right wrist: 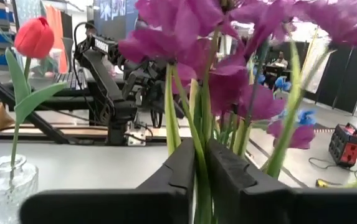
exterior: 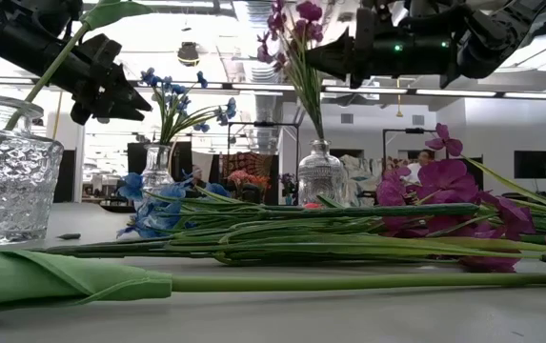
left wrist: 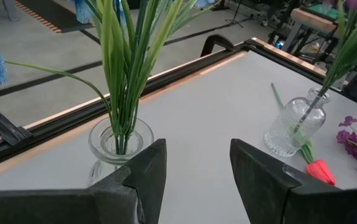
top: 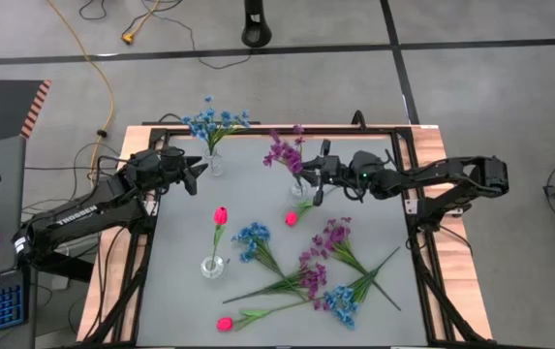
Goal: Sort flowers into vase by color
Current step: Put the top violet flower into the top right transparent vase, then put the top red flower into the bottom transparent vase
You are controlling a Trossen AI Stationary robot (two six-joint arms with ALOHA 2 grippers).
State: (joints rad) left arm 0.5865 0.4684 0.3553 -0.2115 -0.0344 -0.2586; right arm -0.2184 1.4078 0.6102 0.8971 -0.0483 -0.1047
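Three glass vases stand on the grey table. The far-left vase point(top: 215, 163) holds blue flowers point(top: 214, 121). The middle vase point(exterior: 320, 173) holds purple flowers point(top: 285, 150). The near vase point(top: 213, 265) holds a pink-red tulip point(top: 220, 215). My right gripper point(top: 313, 184) is shut on a purple flower's stalk above the middle vase. My left gripper point(top: 198, 174) stands open beside the blue-flower vase point(left wrist: 117, 146) and touches nothing. Loose blue flowers point(top: 253, 237), purple flowers point(top: 330, 236) and tulips point(top: 292, 218) lie on the table. My right gripper pinches a purple flower's green stalk point(right wrist: 201, 186) between its two fingers, above the vase's neck and below the blooms. The fingers point(right wrist: 179, 168) come level from the table's right side and lie across the stalk. The flower stands upright with its lower end in the middle vase.
More loose stems lie near the front edge: blue point(top: 340, 302), purple point(top: 306, 276) and a tulip point(top: 225, 324). A black frame point(top: 408, 208) and a wooden border run along the table's sides. Bare grey tabletop point(top: 175, 291) lies at the near left.
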